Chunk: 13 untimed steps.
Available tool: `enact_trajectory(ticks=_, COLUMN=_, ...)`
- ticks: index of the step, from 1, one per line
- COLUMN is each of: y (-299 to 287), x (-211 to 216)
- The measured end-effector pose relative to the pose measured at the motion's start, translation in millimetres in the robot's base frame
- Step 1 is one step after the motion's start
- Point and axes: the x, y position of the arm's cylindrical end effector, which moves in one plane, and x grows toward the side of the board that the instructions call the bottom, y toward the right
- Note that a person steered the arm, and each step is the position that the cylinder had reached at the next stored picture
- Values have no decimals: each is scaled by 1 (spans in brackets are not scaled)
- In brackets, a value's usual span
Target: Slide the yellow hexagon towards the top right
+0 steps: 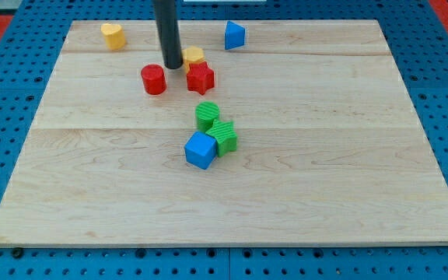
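Yellow hexagon (195, 56) sits half-hidden behind the red star (201, 78) — my tip (173, 65) touching its left.

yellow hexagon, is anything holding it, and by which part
Nothing holds it. My tip sits just to the view's left of the yellow hexagon, seemingly touching its side.

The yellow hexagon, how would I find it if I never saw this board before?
Look along the wooden board near the view's top, left of the middle, where my tip comes down. The yellow hexagon sits right beside my tip, on the view's right. It is yellow and flat-topped, just above the red star, unlike the yellow heart far off at the top left.
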Motion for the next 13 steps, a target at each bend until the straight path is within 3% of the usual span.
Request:
enact_trajectory(ticks=3, y=40, x=-25)
enact_trajectory(ticks=7, y=121, x=-27)
enact_trajectory(ticks=8, y=138, x=-6)
enact_trajectory(ticks=10, y=215, x=-18)
enact_trajectory(ticks=11, y=227, x=-55)
enact_trajectory(ticks=13, y=187, x=-81)
